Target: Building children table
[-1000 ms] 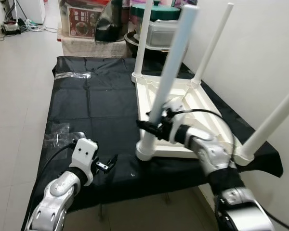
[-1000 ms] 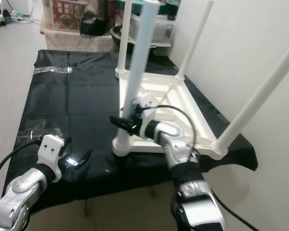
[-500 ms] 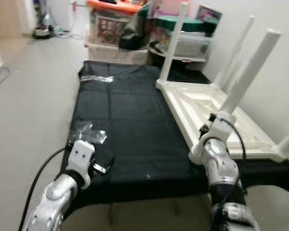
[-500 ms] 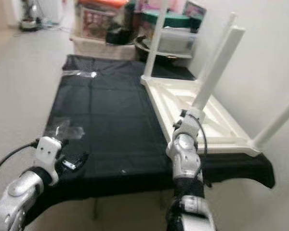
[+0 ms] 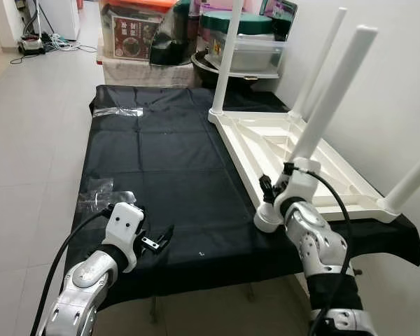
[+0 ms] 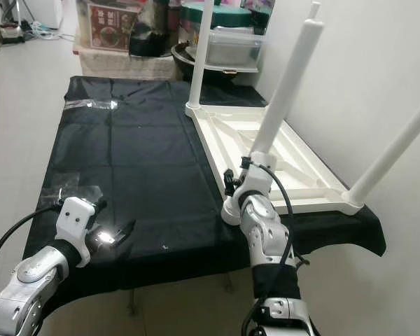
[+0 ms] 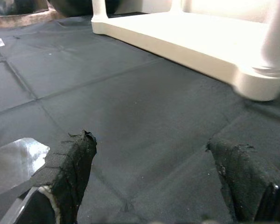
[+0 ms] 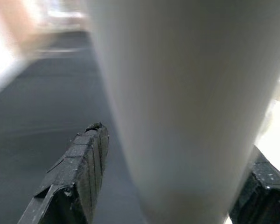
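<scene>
Upturned children table [image 5: 304,157] lay on the black-draped desk [image 5: 161,161], near leg [image 5: 329,98] bracketed by the right hand [image 8: 172,186], pads astride it (contact unclear). Left hand [image 7: 154,182] hovered open, empty. Risked a loosely seated leg tilting sideways under any push.
</scene>
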Controlling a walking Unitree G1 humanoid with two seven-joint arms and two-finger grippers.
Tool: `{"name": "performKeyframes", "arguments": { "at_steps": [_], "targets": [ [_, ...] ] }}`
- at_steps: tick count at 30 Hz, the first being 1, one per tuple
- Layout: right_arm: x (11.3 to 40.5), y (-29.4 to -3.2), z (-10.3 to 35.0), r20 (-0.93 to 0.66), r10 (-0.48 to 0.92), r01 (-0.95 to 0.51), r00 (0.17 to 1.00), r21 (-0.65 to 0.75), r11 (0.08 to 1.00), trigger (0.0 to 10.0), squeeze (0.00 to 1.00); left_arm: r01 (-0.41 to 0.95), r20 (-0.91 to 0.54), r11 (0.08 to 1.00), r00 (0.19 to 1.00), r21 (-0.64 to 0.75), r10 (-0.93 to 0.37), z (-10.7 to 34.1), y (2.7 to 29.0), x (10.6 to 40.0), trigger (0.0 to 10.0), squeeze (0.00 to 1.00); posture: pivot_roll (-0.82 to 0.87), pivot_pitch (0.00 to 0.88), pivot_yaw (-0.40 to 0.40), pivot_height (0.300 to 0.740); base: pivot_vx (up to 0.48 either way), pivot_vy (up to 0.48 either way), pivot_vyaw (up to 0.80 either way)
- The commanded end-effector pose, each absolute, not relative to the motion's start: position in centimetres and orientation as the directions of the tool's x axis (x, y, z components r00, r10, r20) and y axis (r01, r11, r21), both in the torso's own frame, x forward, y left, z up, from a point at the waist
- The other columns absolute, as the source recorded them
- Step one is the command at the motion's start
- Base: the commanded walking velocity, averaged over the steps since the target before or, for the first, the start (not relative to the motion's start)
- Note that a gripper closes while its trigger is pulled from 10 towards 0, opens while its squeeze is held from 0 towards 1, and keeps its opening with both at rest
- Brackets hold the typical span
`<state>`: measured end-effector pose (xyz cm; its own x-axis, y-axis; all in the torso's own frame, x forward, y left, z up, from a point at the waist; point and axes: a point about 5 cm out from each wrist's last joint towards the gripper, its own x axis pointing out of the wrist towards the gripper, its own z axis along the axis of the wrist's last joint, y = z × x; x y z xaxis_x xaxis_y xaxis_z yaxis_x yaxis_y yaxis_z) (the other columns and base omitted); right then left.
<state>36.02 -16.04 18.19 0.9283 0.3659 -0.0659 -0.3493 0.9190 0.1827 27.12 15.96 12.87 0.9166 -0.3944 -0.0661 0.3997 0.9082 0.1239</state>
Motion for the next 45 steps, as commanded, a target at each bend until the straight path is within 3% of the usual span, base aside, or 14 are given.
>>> {"name": "performKeyframes", "arguments": {
  "at_steps": [1,6,9,16,17,24,33,35,36,37,38,42,43,45],
  "targets": [
    [36.0,-13.8,19.8,0.028,0.556,-0.553,0.831,0.153,0.819,10.0,0.00,0.400,-0.084,0.909,0.916,0.114,-0.392,12.4,15.8,27.1,10.0,0.00,0.15,0.000,-0.179,0.740,0.000,0.000,0.00],
    [36.2,-9.7,17.6,-0.063,0.765,-0.758,0.641,0.108,0.644,10.0,0.00,0.390,-0.076,0.914,0.921,0.116,-0.383,12.6,15.7,27.2,10.0,0.00,0.17,0.000,-0.196,0.740,0.000,0.000,0.00],
    [36.9,-8.2,16.9,-0.097,0.757,-0.752,0.646,0.086,0.654,4.2,0.00,0.386,-0.074,0.915,0.922,0.118,-0.379,12.6,15.8,27.1,10.0,0.00,0.19,0.000,-0.204,0.740,0.000,0.000,0.00],
    [38.3,-8.3,16.8,-0.138,0.685,-0.688,0.716,0.027,0.725,3.3,0.00,0.375,-0.076,0.919,0.927,0.121,-0.368,12.5,16.2,26.9,10.0,0.00,0.19,0.000,-0.209,0.740,0.000,0.000,0.00],
    [38.7,-8.9,17.1,-0.119,0.623,-0.625,0.773,0.032,0.780,0.0,0.00,0.375,-0.076,0.919,0.927,0.119,-0.368,12.5,16.1,26.9,10.0,0.00,0.18,0.000,-0.210,0.740,0.000,0.000,0.00],
    [39.7,-14.4,16.0,-0.178,0.066,-0.057,0.982,0.057,0.997,0.0,0.00,0.377,-0.078,0.919,0.926,0.112,-0.370,12.3,15.8,26.9,10.0,0.00,0.16,0.000,-0.202,0.740,0.000,0.000,0.00],
    [34.2,-20.0,11.2,-0.330,-0.486,0.497,0.810,-0.054,0.866,0.0,0.00,0.386,-0.085,0.916,0.922,0.109,-0.379,12.1,15.7,26.8,10.0,0.00,0.13,0.000,-0.176,0.740,0.000,0.000,0.00],
    [33.0,-19.9,10.8,-0.346,-0.483,0.496,0.804,-0.058,0.867,4.7,0.00,0.389,-0.086,0.915,0.920,0.109,-0.382,12.1,15.7,26.9,10.0,0.00,0.12,0.000,-0.170,0.740,0.000,0.000,0.00],
    [32.6,-19.6,11.3,-0.321,-0.438,0.455,0.840,-0.027,0.890,10.0,0.00,0.397,-0.087,0.911,0.917,0.112,-0.389,12.1,15.6,27.0,10.0,0.00,0.11,0.000,-0.164,0.740,0.000,0.000,0.00],
    [32.6,-19.6,11.3,-0.321,-0.438,0.455,0.840,-0.027,0.890,10.0,0.00,0.397,-0.087,0.911,0.917,0.112,-0.389,12.1,15.6,27.0,10.0,0.00,0.11,0.000,-0.164,0.740,0.000,0.000,0.00],
    [32.8,-19.3,12.5,-0.255,-0.383,0.397,0.888,0.006,0.918,10.0,1.00,0.402,-0.088,0.909,0.915,0.114,-0.394,12.1,15.6,27.1,10.0,0.00,0.11,0.000,-0.163,0.740,0.000,0.000,0.00],
    [33.4,-18.6,14.0,-0.187,-0.291,0.303,0.938,0.036,0.952,10.0,1.00,0.405,-0.086,0.907,0.914,0.116,-0.397,12.1,15.5,27.2,10.0,0.00,0.11,0.000,-0.163,0.740,0.000,0.000,0.00],
    [35.0,-17.8,16.4,-0.078,-0.125,0.132,0.989,0.087,0.987,10.0,0.00,0.405,-0.085,0.907,0.914,0.117,-0.397,12.2,15.5,27.3,10.0,0.00,0.11,0.000,-0.163,0.740,0.000,0.000,0.00],
    [36.0,-17.1,18.2,0.005,0.015,-0.015,1.000,0.109,0.994,10.0,0.00,0.404,-0.084,0.907,0.914,0.117,-0.396,12.2,15.6,27.3,10.0,0.00,0.11,0.000,-0.164,0.740,0.000,0.000,0.00]
  ]
}}
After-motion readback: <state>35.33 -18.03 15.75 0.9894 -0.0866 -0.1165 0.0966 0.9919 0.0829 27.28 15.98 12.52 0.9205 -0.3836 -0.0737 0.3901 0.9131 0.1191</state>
